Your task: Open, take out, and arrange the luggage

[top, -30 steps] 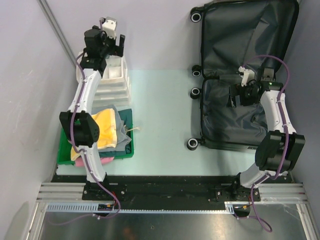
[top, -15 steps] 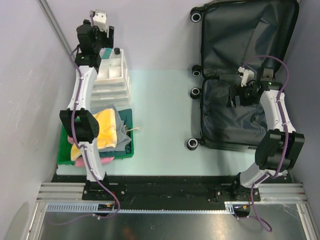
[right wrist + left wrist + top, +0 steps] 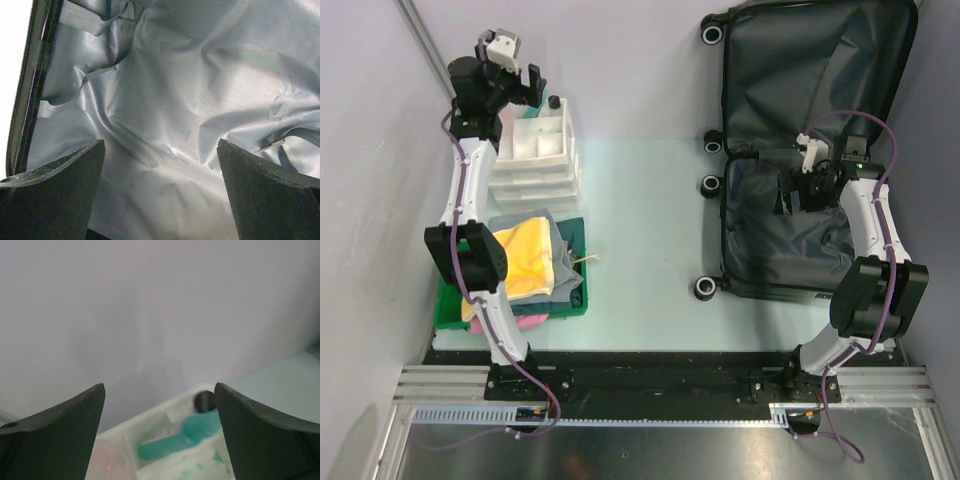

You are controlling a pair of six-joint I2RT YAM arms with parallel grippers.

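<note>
The luggage (image 3: 810, 60) lies open at the right, both halves showing dark grey lining, black wheels on its left side. My right gripper (image 3: 786, 198) hangs open low over the nearer half; in the right wrist view its fingers (image 3: 55, 200) stand wide apart above crumpled lining (image 3: 165, 125) and grey straps (image 3: 95, 22), with nothing between them. My left gripper (image 3: 525, 88) is open at the far left by the wall, just behind a white drawer box (image 3: 535, 150). The left wrist view looks down on a teal item (image 3: 185, 437) and a black round item (image 3: 204, 401) in the box.
A green tray (image 3: 582, 300) near the left arm's base holds folded yellow, grey and pink cloth (image 3: 525, 255). Walls close in on the left and behind. Pale green tabletop (image 3: 640, 230) lies between box and luggage.
My left gripper has drawn back and to the left, toward the wall, uncovering the box's back compartment. The right arm has not moved.
</note>
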